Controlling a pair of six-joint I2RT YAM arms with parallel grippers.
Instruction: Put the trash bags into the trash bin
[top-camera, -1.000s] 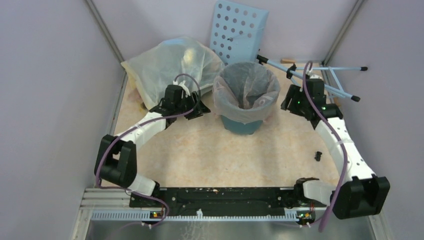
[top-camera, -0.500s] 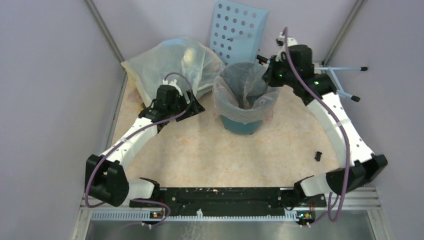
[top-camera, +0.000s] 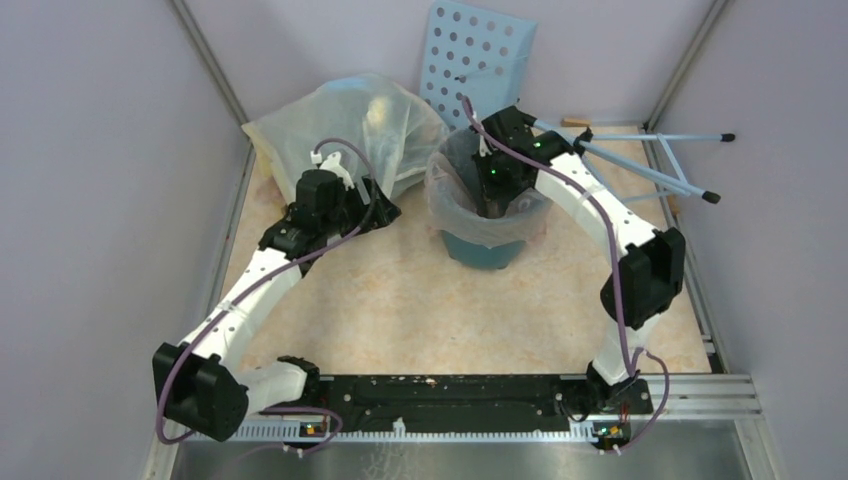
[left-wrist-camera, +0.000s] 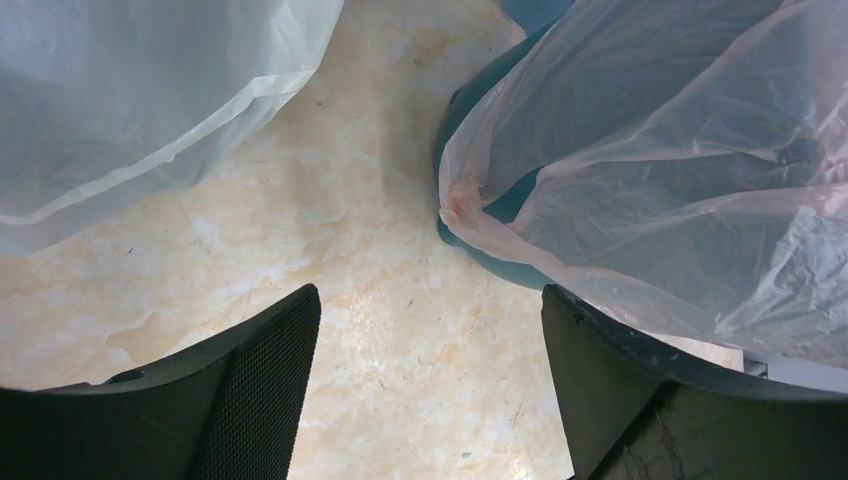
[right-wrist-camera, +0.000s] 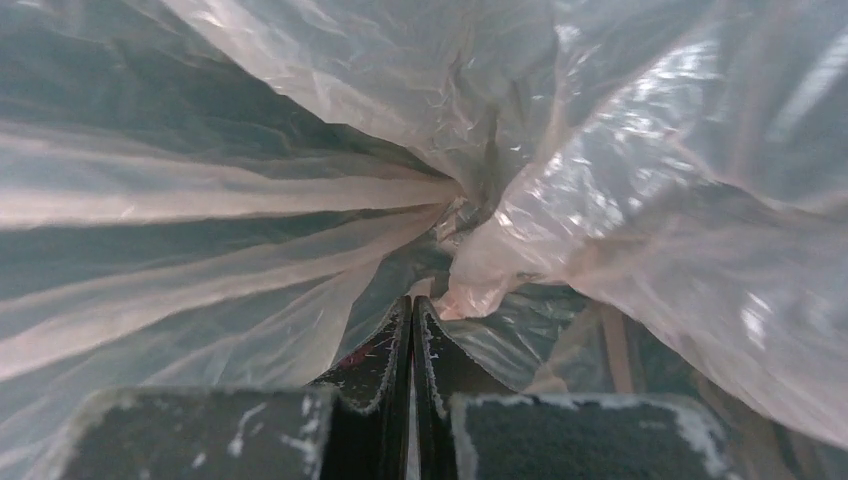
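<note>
The teal trash bin (top-camera: 487, 250) stands mid-table with the pale-pink trash bag (top-camera: 452, 195) lining it and draped over its rim. My right gripper (top-camera: 497, 198) reaches down inside the bin. In the right wrist view it (right-wrist-camera: 412, 302) is shut, tips together beside a bunched pink fold of the bag (right-wrist-camera: 600, 190), with no plastic showing between them. My left gripper (top-camera: 378, 212) hovers left of the bin. Its jaws (left-wrist-camera: 430, 295) stand open over bare floor, the bag's hanging edge (left-wrist-camera: 650, 150) and the bin wall (left-wrist-camera: 478, 250) just right of them.
A large bulging yellowish-clear sack (top-camera: 340, 130) lies at the back left, close behind my left gripper, its edge (left-wrist-camera: 130, 90) in the left wrist view. A light-blue perforated panel (top-camera: 480, 60) leans on the back wall. Light-blue rods (top-camera: 650, 165) lie at the back right.
My right arm swung left from beside the bin to above it and down inside, its jaws closing. My left gripper drew back leftward from the bin and opened wider.
</note>
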